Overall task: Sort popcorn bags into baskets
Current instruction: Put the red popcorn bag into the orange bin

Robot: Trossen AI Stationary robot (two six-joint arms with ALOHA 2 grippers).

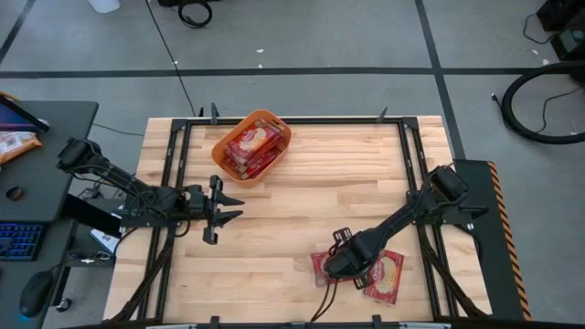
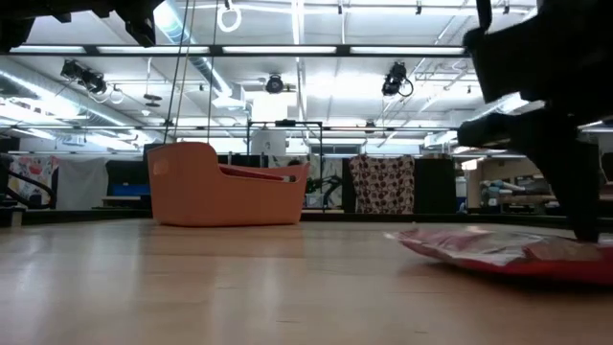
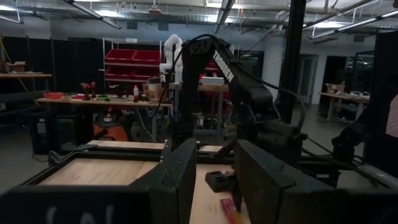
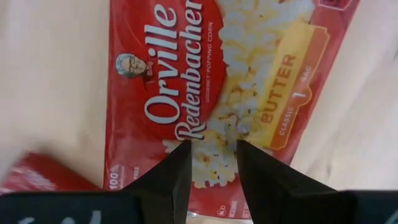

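Observation:
The orange basket (image 1: 222, 143) (image 2: 192, 187) stands near the table's far edge with several red popcorn bags (image 1: 253, 148) lying in it. Two more red bags lie flat on the wood near the near edge, one (image 1: 317, 267) (image 4: 186, 74) (image 2: 498, 251) under my right gripper and one (image 1: 388, 276) (image 4: 31, 177) beside it. My right gripper (image 1: 335, 265) (image 4: 212, 163) points down over the first bag's popcorn picture, its fingers a little apart. My left gripper (image 1: 225, 208) (image 3: 214, 180) hovers open over bare wood, on the near side of the basket. My right gripper's fingertips (image 4: 183, 155) stand over the middle of the red bag's face (image 4: 214, 134), coming from above and pointing down. The bag lies flat on the table. I cannot tell whether the tips touch the bag.
A black frame rail (image 1: 292, 122) runs around the tabletop. Bare wood (image 1: 302, 201) lies between the basket and the two bags. A dark side table (image 1: 46, 137) with a paler packet (image 1: 14, 144) stands off the table's left edge.

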